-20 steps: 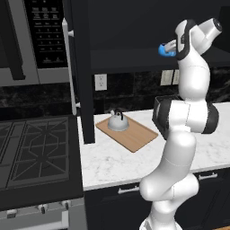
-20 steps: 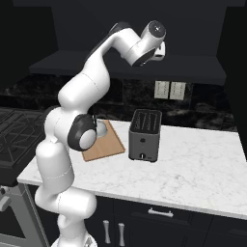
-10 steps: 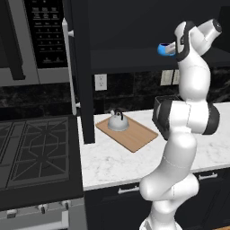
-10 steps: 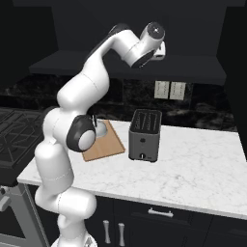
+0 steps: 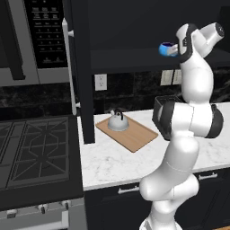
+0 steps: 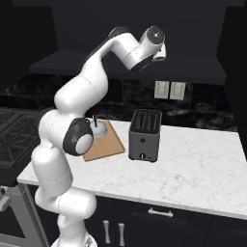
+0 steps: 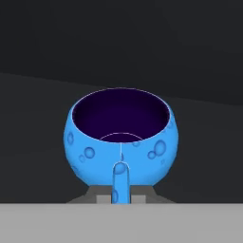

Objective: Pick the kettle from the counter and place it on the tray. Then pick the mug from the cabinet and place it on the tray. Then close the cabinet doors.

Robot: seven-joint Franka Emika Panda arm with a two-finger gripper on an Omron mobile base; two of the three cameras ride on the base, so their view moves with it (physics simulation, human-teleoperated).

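We see the arm reaching high, its wrist level with the inner shelf (image 5: 134, 58) of the open cabinet (image 5: 148, 27). In the left base view the mug (image 5: 168, 48) shows bright blue just in front of the wrist, at the shelf's height. In the hand view the mug (image 7: 121, 142) stands upright and close, its dark inside open to us and its handle pointing straight toward the camera. The fingers (image 7: 121, 198) sit low at the bottom of that view, right at the mug's base on either side of the handle, but we cannot tell how far apart they stand or whether they grip anything.

Below, the kettle (image 5: 118, 121) rests on the tray (image 5: 134, 134), toward its far left corner, and the tray lies on the white marble table (image 5: 117, 161). From the right base view the kettle (image 6: 96, 128) is partly hidden behind the arm, on the tray (image 6: 103, 144), with the black toaster (image 6: 144, 135) just beside the tray's right edge. One cabinet door (image 5: 83, 67) hangs open at the left, edge-on to us, beside the microwave (image 5: 31, 40) above the stove (image 5: 36, 152).
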